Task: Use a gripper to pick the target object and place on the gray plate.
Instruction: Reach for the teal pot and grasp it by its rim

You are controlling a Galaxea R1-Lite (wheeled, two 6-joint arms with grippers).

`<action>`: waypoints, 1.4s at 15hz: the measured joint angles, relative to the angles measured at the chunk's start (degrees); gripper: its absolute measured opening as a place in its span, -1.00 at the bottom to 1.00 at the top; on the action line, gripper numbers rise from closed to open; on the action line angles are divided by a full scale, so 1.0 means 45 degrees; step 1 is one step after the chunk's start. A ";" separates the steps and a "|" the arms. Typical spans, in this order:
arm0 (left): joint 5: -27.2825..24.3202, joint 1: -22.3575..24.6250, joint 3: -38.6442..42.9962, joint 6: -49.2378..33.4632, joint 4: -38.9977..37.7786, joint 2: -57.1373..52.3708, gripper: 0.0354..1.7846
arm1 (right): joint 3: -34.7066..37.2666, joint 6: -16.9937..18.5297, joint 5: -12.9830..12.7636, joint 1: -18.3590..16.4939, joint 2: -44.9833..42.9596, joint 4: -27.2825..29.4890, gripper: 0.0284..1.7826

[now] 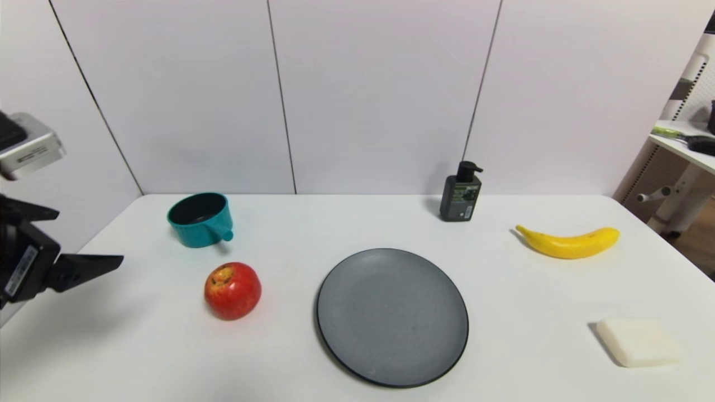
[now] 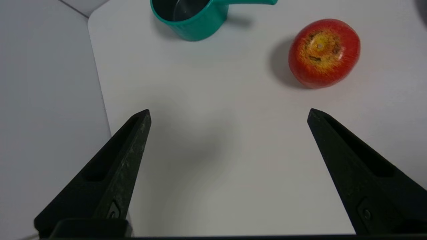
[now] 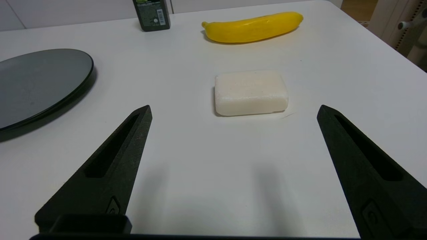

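Note:
The teal saucepan (image 1: 200, 220) stands upright at the back left of the white table, its handle pointing toward the front right; it also shows in the left wrist view (image 2: 196, 16). The gray plate (image 1: 391, 318) lies empty at the front middle, and its edge shows in the right wrist view (image 3: 36, 83). My left gripper (image 1: 89, 235) hovers open and empty at the table's left edge, short of the saucepan; in its own view (image 2: 229, 111) only bare table lies between the jaws. My right gripper (image 3: 234, 107) is open and empty above the front right, out of the head view.
A red apple (image 1: 232, 290) sits between the saucepan and the plate, also in the left wrist view (image 2: 324, 52). A dark pump bottle (image 1: 461, 192) stands at the back. A banana (image 1: 570, 243) and a white soap bar (image 1: 637, 341) lie on the right.

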 joint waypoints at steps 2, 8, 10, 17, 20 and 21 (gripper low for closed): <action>-0.0057 0.0092 -0.1571 0.1514 0.0355 0.1831 0.89 | 0.0000 0.0000 0.0000 0.0000 0.0000 0.0000 0.92; -0.2500 0.1701 -0.5470 0.6930 0.0834 0.6401 0.89 | 0.0000 0.0000 -0.0003 0.0000 0.0000 0.0000 0.92; -0.3923 0.2360 -0.6729 0.8490 0.1569 0.7664 0.89 | 0.0000 -0.0005 0.0000 0.0000 0.0000 0.0000 0.92; -0.8254 0.3476 -0.9804 1.2142 0.4711 1.0603 0.89 | 0.0000 -0.0005 0.0000 0.0000 0.0000 0.0000 0.92; -0.8420 0.3224 -1.0701 1.2448 0.5570 1.1142 0.89 | 0.0000 0.0000 0.0000 -0.0005 0.0000 0.0000 0.92; -0.8420 0.3126 -1.0793 1.2527 0.5581 1.1251 0.89 | 0.0000 0.0000 0.0005 0.0000 0.0000 0.0000 0.92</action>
